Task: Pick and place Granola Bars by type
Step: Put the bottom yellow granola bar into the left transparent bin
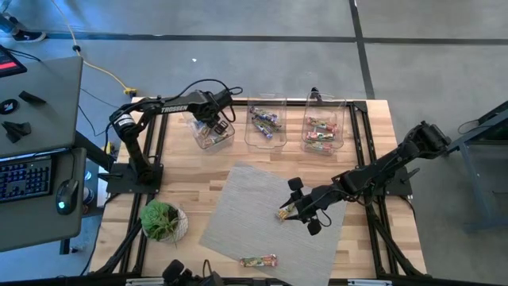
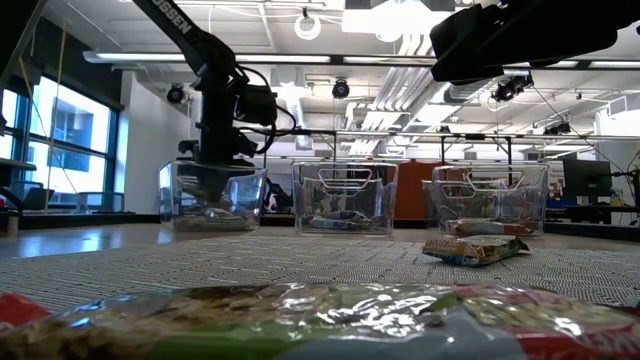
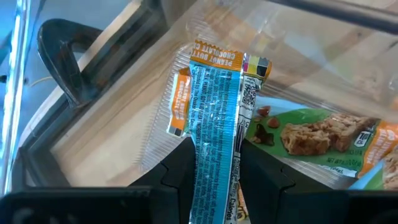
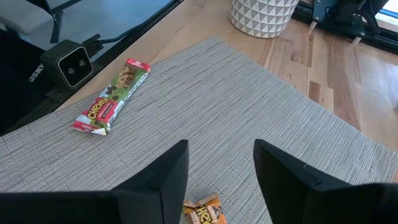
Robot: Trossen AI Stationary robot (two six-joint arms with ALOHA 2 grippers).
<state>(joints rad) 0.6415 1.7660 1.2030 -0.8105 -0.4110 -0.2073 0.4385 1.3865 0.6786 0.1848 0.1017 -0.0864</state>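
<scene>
Overhead downward, table-level across, two close wrist views

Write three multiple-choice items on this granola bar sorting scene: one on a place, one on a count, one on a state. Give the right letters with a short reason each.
1. Where is the left gripper?
A. Over the leftmost clear bin
B. Above the potted plant
C. Over the grey mat

2. How many granola bars lie loose on the mat?
A. None
B. Two
C. Five

3. What state is the right gripper in?
A. Shut on a bar
B. Open, holding nothing
C. Out of sight

Answers:
1. A: the high view shows the left arm reaching into the leftmost of the three bins, and its wrist view shows a blue-wrapped bar between its fingers.
2. B: an orange-wrapped bar by the right gripper and a red-wrapped bar near the mat's front edge.
3. B: its wrist view shows the fingers apart, with nothing held between them.
</scene>
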